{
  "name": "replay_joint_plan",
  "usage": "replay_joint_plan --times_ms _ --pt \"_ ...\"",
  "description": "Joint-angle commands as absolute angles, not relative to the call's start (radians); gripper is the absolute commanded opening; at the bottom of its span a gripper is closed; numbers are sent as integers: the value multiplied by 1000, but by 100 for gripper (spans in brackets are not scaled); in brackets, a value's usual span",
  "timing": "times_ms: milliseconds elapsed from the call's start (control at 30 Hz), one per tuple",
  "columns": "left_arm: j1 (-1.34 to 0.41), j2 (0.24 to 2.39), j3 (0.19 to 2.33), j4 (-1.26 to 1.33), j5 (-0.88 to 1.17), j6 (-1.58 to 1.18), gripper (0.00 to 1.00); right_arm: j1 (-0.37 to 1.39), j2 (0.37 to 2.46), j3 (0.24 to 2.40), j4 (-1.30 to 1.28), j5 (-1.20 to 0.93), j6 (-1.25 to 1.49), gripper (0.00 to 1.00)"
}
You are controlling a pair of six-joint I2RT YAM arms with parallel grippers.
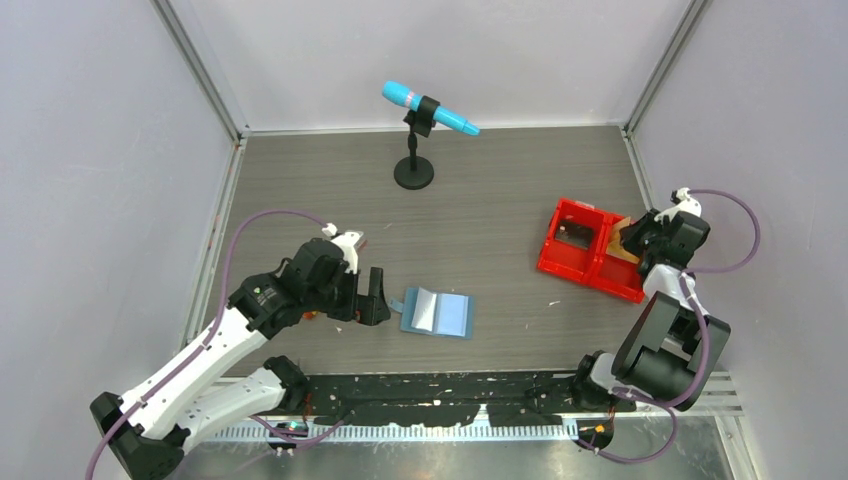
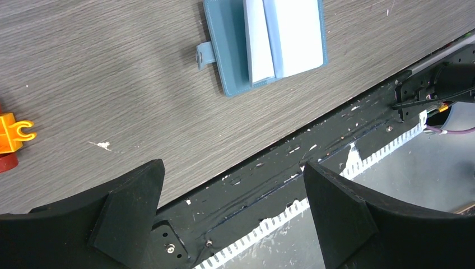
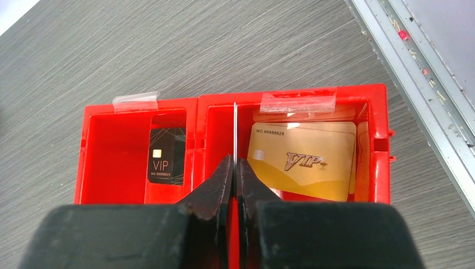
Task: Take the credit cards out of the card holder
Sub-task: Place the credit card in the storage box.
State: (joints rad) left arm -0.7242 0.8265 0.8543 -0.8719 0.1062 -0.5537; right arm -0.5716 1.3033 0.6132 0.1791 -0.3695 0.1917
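Observation:
The teal-blue card holder [image 1: 437, 313] lies open on the table, its pale blue inner pockets up; it also shows in the left wrist view [image 2: 263, 39]. My left gripper [image 1: 375, 295] is open and empty just left of it [image 2: 232, 168]. My right gripper [image 1: 632, 240] hangs over the red bin and is shut on a thin credit card seen edge-on [image 3: 235, 129], above the bin's right compartment. A gold VIP card [image 3: 305, 159] lies in the bin's right compartment on other cards. A black VIP card [image 3: 166, 157] lies in the left compartment.
The red two-compartment bin [image 1: 575, 268] sits at the right, near the metal side rail [image 3: 414, 73]. A blue microphone on a black stand [image 1: 415, 172] is at the back. A small orange toy [image 2: 12, 131] lies left of the left gripper. The table's black front edge [image 2: 291, 168] is close.

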Motion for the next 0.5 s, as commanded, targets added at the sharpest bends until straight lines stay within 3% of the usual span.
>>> replay_joint_plan --times_ms 0,467 --pt "-723 829 896 -834 123 -569 99 -576 1316 657 220 -384 174 9" --pt "-723 824 890 -833 125 -569 99 -577 1337 671 205 -385 165 10"
